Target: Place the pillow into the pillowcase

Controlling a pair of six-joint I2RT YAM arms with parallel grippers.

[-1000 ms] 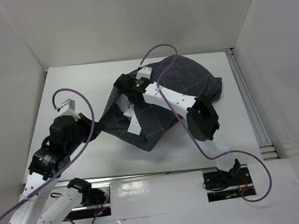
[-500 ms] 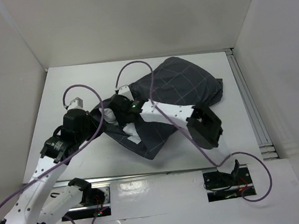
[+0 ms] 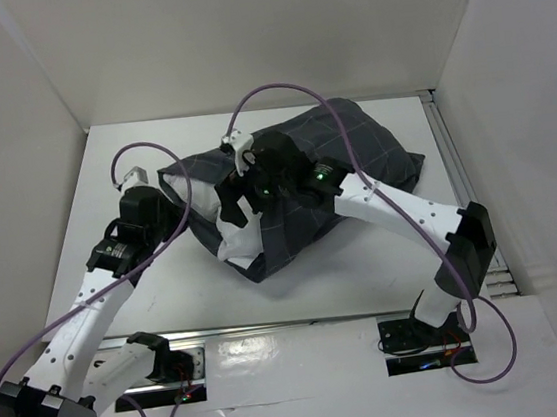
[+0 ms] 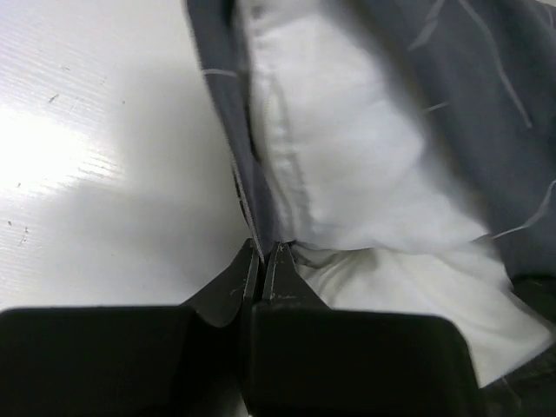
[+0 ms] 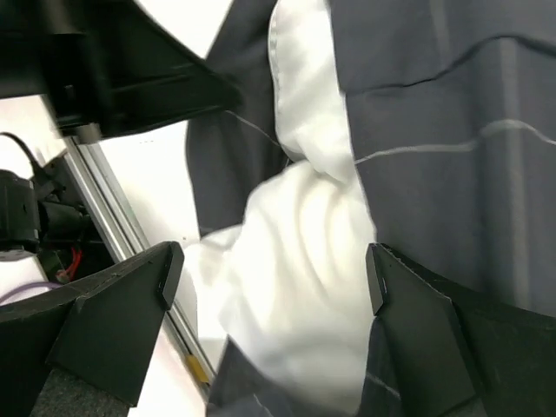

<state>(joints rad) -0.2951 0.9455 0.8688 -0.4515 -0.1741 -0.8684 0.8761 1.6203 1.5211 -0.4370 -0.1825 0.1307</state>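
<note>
The dark grey checked pillowcase (image 3: pixel 344 166) lies in the middle of the table with its mouth facing left. The white pillow (image 3: pixel 240 241) bulges out of that mouth. My left gripper (image 3: pixel 170 213) is shut on the pillowcase's hem (image 4: pixel 228 122) at the mouth's left edge, its tips (image 4: pixel 262 249) pinching the cloth beside the pillow (image 4: pixel 347 174). My right gripper (image 3: pixel 239 195) hovers open over the mouth. In the right wrist view its fingers (image 5: pixel 269 274) straddle the exposed pillow (image 5: pixel 295 261) without closing on it, and the pillowcase (image 5: pixel 452 174) covers the rest.
White enclosure walls stand on three sides. A metal rail (image 3: pixel 470 197) runs along the table's right edge and another (image 3: pixel 272 332) along the near edge by the arm bases. Purple cables (image 3: pixel 275 93) loop above the pillowcase. The left arm (image 5: pixel 113 69) is close to the right gripper.
My right gripper went from shut to wide open and its arm swung its elbow out to the right. The left arm reached farther in, and the pillowcase mouth shifted left with more pillow showing.
</note>
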